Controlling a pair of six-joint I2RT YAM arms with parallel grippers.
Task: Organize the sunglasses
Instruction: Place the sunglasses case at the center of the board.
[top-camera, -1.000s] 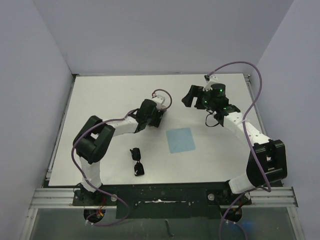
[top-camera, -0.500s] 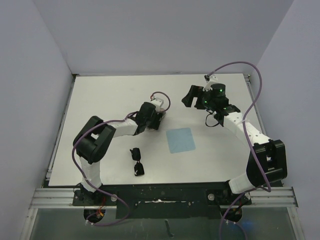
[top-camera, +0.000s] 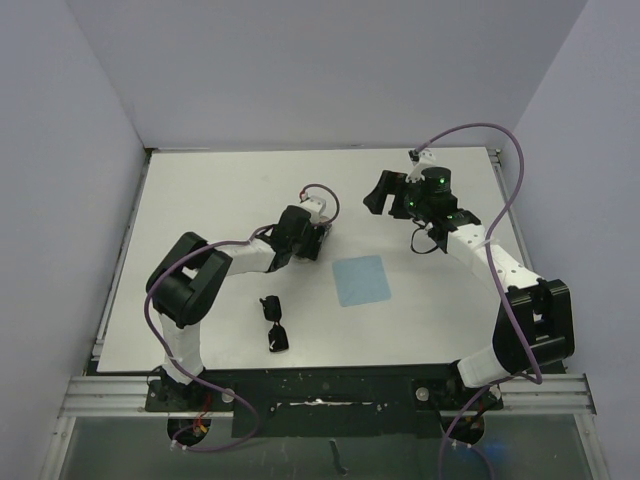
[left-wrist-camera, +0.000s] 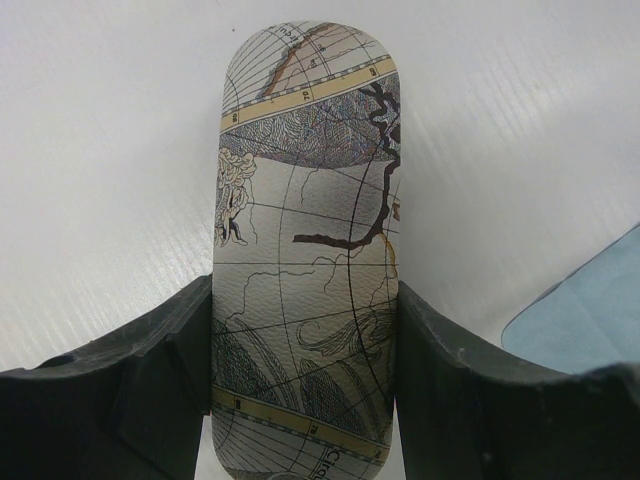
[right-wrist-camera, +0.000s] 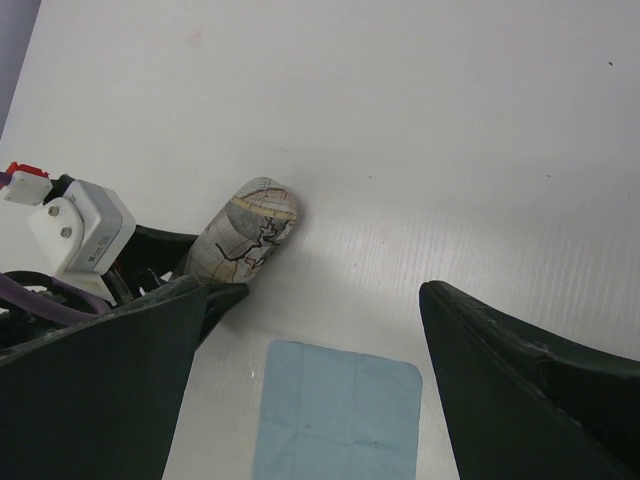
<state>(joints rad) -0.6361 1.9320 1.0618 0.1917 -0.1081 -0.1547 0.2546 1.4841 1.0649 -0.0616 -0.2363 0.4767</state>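
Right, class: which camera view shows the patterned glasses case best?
Left wrist view: the case fills the frame, map print sharp, clamped by the left gripper. Right wrist view shows one end; overhead, the gripper mostly hides it.

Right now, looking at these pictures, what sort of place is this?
Probably a lab robot cell: a white table enclosed by plain pale panels, a left arm and right arm bolted to a metal rail, and a few props on it: sunglasses, a blue cloth, a patterned case.
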